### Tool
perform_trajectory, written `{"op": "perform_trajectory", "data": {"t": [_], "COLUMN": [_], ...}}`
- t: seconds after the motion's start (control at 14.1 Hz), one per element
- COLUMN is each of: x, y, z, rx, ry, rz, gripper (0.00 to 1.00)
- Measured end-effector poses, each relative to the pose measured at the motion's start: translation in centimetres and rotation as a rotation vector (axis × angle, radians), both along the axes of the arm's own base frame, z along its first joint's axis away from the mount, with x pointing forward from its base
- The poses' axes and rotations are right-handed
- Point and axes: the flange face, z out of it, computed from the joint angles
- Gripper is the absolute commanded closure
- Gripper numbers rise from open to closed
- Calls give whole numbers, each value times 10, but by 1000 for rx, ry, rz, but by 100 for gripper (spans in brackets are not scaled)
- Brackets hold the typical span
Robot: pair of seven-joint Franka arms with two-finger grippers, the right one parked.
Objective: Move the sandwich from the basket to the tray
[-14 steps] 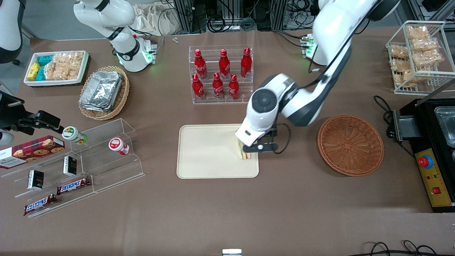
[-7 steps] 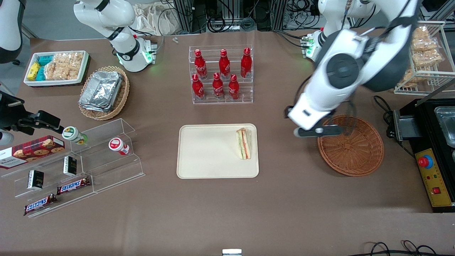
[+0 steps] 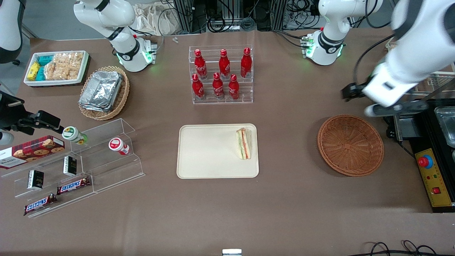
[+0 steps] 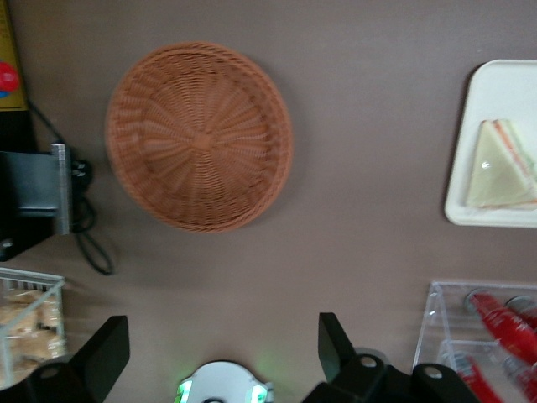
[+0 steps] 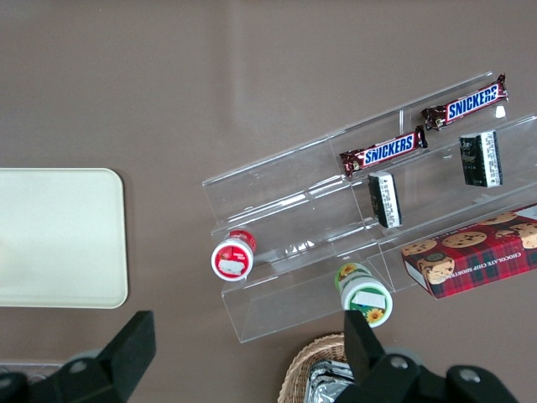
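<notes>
though its wrap blurs the filling, the sandwich (image 3: 244, 143) rests on its edge on the tray (image 3: 206, 156), at the end nearest the basket (image 3: 350, 144), which holds nothing. two bars (image 3: 73, 185) on the acrylic shelf read "snickers". the claw (image 4: 222, 353) hangs high above the bench (image 3: 284, 213), fingers (image 4: 107, 357) spread wide and gripping nothing, well apart from the sandwich.

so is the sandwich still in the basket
No, the sandwich lies on the tray, the basket holds nothing, and the open gripper is up above the table near the basket.
</notes>
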Motion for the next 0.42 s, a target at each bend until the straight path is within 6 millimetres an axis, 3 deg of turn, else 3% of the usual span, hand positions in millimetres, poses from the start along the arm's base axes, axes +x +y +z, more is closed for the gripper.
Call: {"op": "perform_trajectory", "data": {"t": [0.14,0.21,0.42], "x": [-8,-10,-11], "y": [46,58,50], "z": [10,11,6], "rx": [-14,-18,-20], "ry": [-7,-8,4], "rz": [30,40,21], "gripper": [0,0,0]}}
